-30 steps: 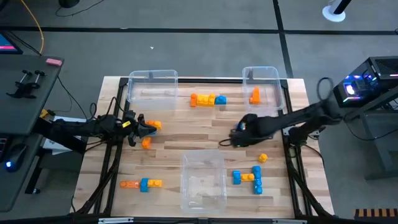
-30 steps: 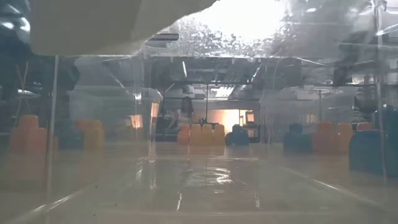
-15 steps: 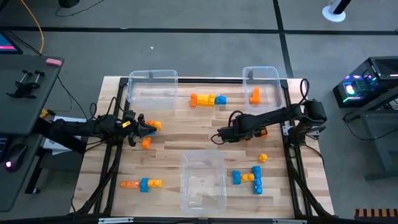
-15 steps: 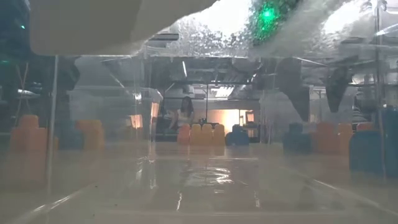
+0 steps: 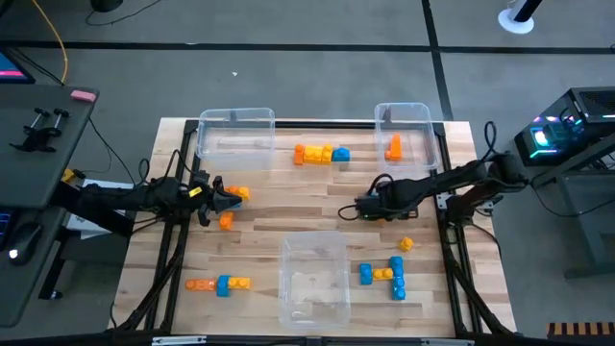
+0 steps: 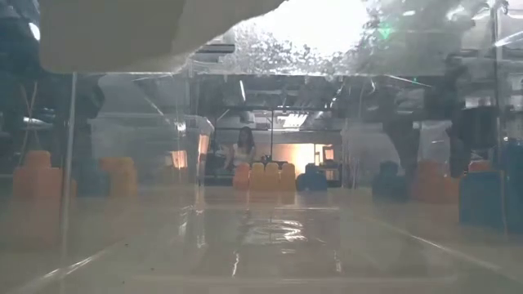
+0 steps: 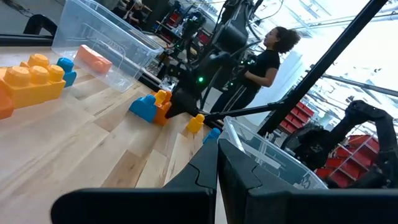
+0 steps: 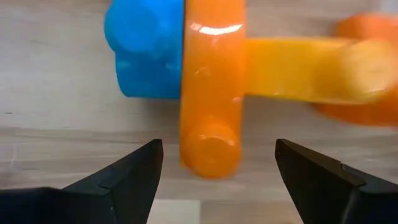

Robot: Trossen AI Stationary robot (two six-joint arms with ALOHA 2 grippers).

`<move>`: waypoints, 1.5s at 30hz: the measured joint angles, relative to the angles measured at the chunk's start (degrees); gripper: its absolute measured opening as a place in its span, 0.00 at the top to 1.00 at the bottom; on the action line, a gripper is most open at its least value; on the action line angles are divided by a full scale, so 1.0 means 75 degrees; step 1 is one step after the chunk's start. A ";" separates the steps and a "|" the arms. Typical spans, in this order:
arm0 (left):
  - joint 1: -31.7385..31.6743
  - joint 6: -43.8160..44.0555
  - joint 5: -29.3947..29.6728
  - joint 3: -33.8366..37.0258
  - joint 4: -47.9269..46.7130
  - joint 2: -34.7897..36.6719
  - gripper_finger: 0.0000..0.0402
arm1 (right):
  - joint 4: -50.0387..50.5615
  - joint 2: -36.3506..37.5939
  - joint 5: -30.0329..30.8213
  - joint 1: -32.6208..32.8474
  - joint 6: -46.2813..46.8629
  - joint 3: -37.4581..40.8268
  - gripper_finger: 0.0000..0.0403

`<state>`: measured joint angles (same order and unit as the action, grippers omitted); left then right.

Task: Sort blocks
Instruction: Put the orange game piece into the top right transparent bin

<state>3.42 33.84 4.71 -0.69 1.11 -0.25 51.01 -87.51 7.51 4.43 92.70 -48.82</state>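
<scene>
Since 0.5 s ago the right arm has pulled back toward the table's right edge; right gripper [image 5: 363, 206] now sits mid-table, just below the far row of blocks.

Right wrist cam: fingers [image 8: 124, 174] spread wide, empty, w/ an orange block [image 8: 210, 87] between and beyond them, long axis running straight away from the claw. Blue block [image 8: 146, 50] snapped to one side, yellow-orange piece [image 8: 298, 59] sticking out crosswise on the other.

High view: far row [image 5: 321, 154] lies left-right between two clear bins [image 5: 235, 120]. Left gripper [image 5: 229, 199] waits near the left edge by a yellow-orange block [image 5: 239, 193]; it's shut.
</scene>
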 joint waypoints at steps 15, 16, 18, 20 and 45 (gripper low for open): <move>0.0000 -0.0001 -0.0001 0.0000 0.0000 -0.0020 1.00 | -0.0701 -0.0083 0.0597 0.0114 0.0321 0.0630 0.62; 0.0000 -0.0003 0.0000 0.0000 0.0000 -0.0020 1.00 | -0.0723 -0.0083 0.0608 0.0141 0.0311 0.0630 0.68; 0.0000 0.0000 -0.0001 0.0000 0.0000 -0.0020 1.00 | -0.0717 -0.0055 0.0547 0.0222 0.0174 0.0627 0.68; 0.0000 -0.0003 0.0000 0.0003 0.0000 -0.0020 1.00 | -0.0700 0.0017 0.0371 0.0368 0.0123 0.0624 0.68; 0.0000 -0.0001 -0.0005 0.0001 0.0000 -0.0029 1.00 | 0.4758 0.2032 0.3231 -0.2626 -0.2745 -0.3742 0.68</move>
<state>3.42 33.84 4.67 -0.68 1.10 -0.47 86.70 -72.27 31.75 -15.27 72.11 -76.89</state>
